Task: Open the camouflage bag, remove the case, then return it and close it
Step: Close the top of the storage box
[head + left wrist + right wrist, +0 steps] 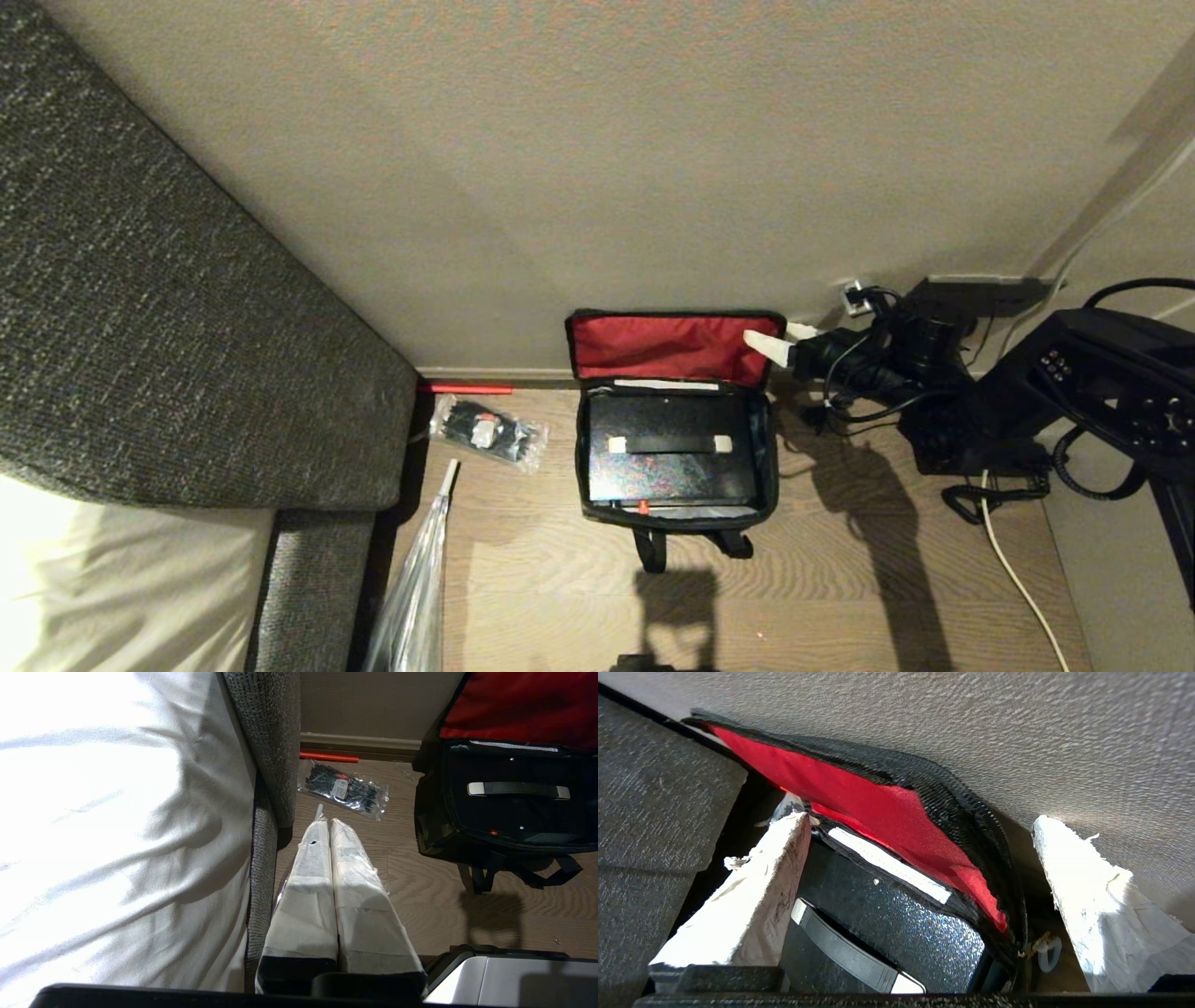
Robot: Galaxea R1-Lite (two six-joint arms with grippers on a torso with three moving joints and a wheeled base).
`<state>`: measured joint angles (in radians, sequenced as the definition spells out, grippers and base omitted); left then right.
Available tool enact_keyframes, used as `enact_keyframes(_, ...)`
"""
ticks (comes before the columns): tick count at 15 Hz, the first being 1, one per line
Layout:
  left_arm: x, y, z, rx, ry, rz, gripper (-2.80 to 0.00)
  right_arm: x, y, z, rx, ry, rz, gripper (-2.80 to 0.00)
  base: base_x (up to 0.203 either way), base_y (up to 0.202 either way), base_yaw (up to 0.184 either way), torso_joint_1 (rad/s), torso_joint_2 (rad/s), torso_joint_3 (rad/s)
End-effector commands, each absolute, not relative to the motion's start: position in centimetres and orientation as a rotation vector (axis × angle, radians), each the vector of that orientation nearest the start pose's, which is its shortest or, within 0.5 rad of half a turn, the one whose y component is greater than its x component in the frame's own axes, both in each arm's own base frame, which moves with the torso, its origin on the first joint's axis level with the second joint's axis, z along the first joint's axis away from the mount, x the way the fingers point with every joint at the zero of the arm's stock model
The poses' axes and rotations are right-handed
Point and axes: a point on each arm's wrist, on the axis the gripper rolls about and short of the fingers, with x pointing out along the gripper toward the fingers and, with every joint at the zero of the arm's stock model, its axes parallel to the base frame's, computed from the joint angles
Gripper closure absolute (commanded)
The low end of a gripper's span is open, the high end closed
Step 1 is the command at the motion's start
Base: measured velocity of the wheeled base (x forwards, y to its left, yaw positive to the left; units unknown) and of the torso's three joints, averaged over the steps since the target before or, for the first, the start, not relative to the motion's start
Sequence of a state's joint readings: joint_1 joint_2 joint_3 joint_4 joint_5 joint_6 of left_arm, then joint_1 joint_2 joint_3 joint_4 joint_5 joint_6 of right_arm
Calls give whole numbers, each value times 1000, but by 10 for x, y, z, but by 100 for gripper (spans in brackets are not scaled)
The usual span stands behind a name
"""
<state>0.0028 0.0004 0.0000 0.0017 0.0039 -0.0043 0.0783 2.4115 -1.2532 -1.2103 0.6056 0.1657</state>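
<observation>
Head view: right gripper [777, 340], fingers apart and clamped on nothing, straddles the right edge of the raised red lid [667, 345] of the camouflage bag [674, 509]. Case [667, 448] lies flat inside, below and left of the claw, long axis crosswise. Left gripper [329, 828], fingers together, is parked farther off.

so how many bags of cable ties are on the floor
1. The clear packet of cable ties lies on the floor between the sofa and the open camouflage bag, near the wall. More could be hidden behind the sofa.
</observation>
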Motion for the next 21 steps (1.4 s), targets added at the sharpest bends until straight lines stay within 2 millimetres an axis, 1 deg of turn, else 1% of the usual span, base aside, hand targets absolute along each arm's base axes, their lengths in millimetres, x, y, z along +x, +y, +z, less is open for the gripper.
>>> enact_keyframes(1, -23, 0, 75, -5, 5, 8, 0, 460, 50, 73, 139, -11, 712, -280, 0, 0, 0, 0, 0, 0)
enact_keyframes(4, -23, 0, 75, -5, 3, 8, 0, 458, 53, 70, 158, 0, 731, -280, 0, 0, 0, 0, 0, 0)
enact_keyframes(7, -23, 0, 75, -5, 3, 8, 0, 453, 59, 73, 269, 45, 745, -280, 0, 0, 0, 0, 0, 0)
enact_keyframes(8, -23, 0, 75, -5, 3, 8, 0, 450, 61, 75, 337, 61, 752, -280, 0, 0, 0, 0, 0, 0)
enact_keyframes(9, -23, 0, 75, -5, 3, 8, 0, 445, 63, 75, 365, 72, 760, -280, 0, 0, 0, 0, 0, 0)
enact_keyframes(12, -23, 0, 75, -5, 3, 8, 0, 431, 73, 74, 383, 111, 816, -280, 0, 0, 0, 0, 0, 0)
enact_keyframes(15, -23, 0, 75, -5, 3, 8, 0, 414, 72, 69, 394, 177, 851, -280, 0, 0, 0, 0, 0, 0)
enact_keyframes(17, -23, 0, 75, -5, 3, 8, 0, 396, 70, 59, 418, 268, 870, -280, 0, 0, 0, 0, 0, 0)
enact_keyframes(18, -23, 0, 75, -5, 3, 8, 0, 385, 69, 59, 433, 312, 867, -280, 0, 0, 0, 0, 0, 0)
enact_keyframes(19, -23, 0, 75, -5, 2, 8, 0, 378, 67, 64, 444, 340, 864, -280, 0, 0, 0, 0, 0, 0)
enact_keyframes(21, -23, 0, 75, -5, 2, 8, 0, 365, 64, 84, 457, 372, 854, -280, 0, 0, 0, 0, 0, 0)
